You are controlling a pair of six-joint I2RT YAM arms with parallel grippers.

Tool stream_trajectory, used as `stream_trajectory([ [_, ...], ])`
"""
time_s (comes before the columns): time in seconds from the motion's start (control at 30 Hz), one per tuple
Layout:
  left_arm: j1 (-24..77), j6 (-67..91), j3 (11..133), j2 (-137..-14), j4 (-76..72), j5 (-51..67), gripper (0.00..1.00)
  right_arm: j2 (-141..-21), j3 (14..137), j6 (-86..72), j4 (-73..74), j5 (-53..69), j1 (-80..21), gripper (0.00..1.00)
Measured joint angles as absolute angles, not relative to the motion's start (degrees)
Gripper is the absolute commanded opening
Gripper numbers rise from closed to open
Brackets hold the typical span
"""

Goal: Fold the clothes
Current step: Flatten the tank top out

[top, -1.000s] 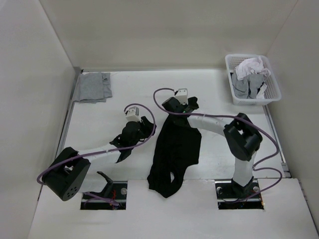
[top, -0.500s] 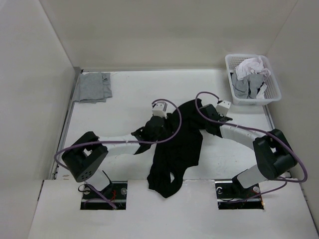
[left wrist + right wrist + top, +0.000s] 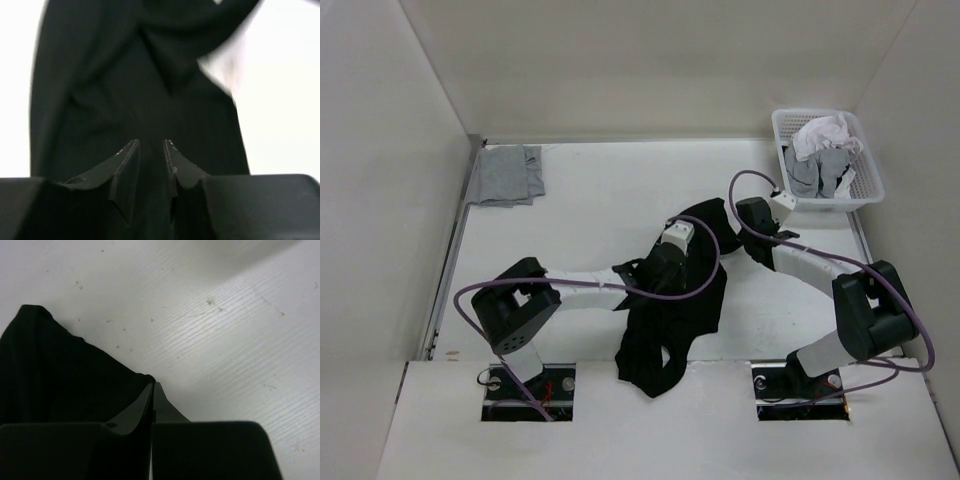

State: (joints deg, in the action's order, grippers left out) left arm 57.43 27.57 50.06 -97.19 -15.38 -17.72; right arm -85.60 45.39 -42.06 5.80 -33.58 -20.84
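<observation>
Overhead rear view, two close wrist views, all on tank top [image 3: 686, 310].

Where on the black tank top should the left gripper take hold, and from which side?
Probably the far left edge of the black tank top, opposite the corner the right gripper pinches, coming from the left: the cloth lies thin and flat there, while the left gripper is over mid-fabric, with no edge.

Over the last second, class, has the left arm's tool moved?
Yes. In the top view the left tool has swung right, away from the folded grey cloth in the far-left corner, and is now over the black tank top.
</observation>
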Motion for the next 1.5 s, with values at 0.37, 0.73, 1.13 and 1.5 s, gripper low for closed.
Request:
stream_trajectory([
  [0.37,66.76,24.73,47.77,-98.32,-10.59,-24.84,0.43,-83.18,43.97,-40.75,0.56,-26.79,-18.72,0.0],
  [0.73,66.32,21.82,49.63,-102.65,-10.66,-31.35,0.13,-82.11,42.26,-40.32,-1.63,-25.26,-18.72,0.0],
  [1.13,54.22,28.4,34.0,-76.9,-14.02,-32.84,0.09,-82.11,42.19,-39.81,-1.87,-24.97,-18.72,0.0],
  [1.5,27.22,39.53,25.43,-70.17,-15.73,-21.47,0.09,-82.11,42.22,-38.98,-1.87,-24.38,-18.83,0.0],
])
